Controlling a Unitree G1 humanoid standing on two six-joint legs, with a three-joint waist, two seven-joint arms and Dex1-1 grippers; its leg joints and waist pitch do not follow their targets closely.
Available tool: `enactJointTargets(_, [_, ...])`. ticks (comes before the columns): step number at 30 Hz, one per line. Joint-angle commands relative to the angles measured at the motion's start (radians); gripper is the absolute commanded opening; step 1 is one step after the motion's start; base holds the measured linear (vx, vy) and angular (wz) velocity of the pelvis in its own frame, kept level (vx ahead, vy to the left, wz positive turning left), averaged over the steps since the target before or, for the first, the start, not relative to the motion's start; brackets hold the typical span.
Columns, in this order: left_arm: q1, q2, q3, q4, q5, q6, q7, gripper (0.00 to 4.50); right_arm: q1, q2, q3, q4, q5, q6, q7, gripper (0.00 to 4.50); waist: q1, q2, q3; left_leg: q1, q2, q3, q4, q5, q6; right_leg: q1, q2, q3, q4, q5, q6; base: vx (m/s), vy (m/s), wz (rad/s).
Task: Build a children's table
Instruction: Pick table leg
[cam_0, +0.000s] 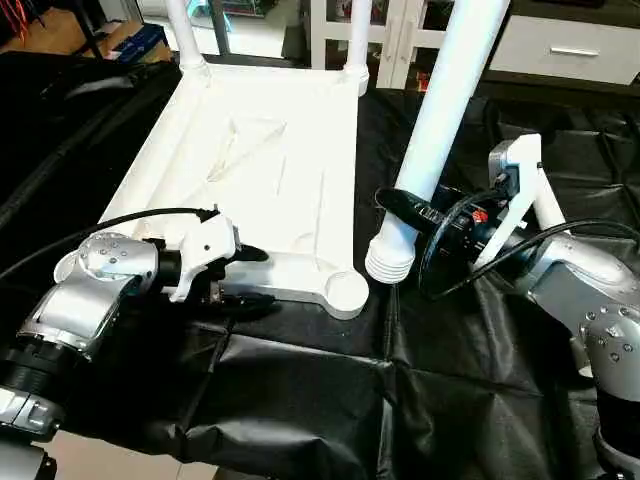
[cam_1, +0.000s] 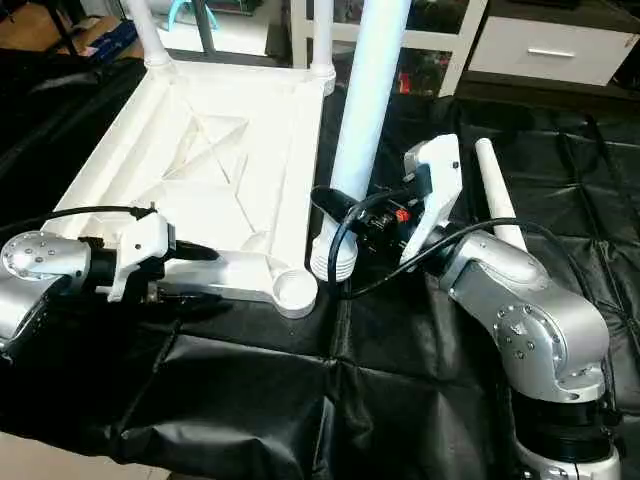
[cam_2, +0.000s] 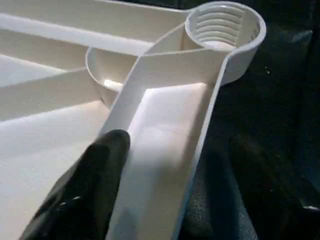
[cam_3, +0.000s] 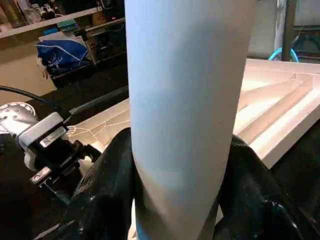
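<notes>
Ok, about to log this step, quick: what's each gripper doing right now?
Left gripper: fingers astride the tabletop near edge; grip cannot be told.
Right gripper: closed on a white tube leg.

A black finger (cam_2: 85, 195) lies on the tabletop's (cam_2: 45, 145) ribbed underside (beside the rim), near a threaded corner socket (cam_2: 225, 30).

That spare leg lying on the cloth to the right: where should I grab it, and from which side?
Take the spare leg on its bare shaft just behind the far tip, coming down from above with the fingers across the tube. It lies flat on the cloth, so only its top and sides are free, and its near part is hidden behind the right arm.
</notes>
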Motion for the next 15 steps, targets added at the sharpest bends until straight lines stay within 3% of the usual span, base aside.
enactJointTargets(1, [-0.011,0.002,0.007,0.019,0.006,-0.012,-0.011,3.24,-0.003,-0.009,0.0,-0.025,0.012,0.007,0.006,1.84,0.002,0.008,-0.084,0.025,0.03,-0.012,-0.077,-0.169,-0.015,0.06,-0.032,0.028,-0.053,-0.137,-0.248,0.0,0.0,0.0])
enactJointTargets(7, [-0.019,-0.006,-0.021,0.068,0.067,-0.057,-0.019,2.69,-0.006,-0.014,0.007,-0.022,0.011,0.007,0.015,1.84,0.002,0.008,-0.085,0.026,0.032,-0.013,-0.079,-0.171,-0.015,0.059,-0.033,0.028,-0.055,-0.141,-0.241,0.0,0.0,0.0])
enactJointTargets(15, [-0.032,-0.029,-0.026,0.099,0.085,-0.076,-0.017,1.88,-0.004,-0.013,0.012,-0.025,0.011,0.006,0.016,1.84,0.003,0.008,-0.086,0.026,0.032,-0.012,-0.078,-0.175,-0.018,0.06,-0.035,0.028,-0.056,-0.139,-0.249,0.0,0.0,0.0])
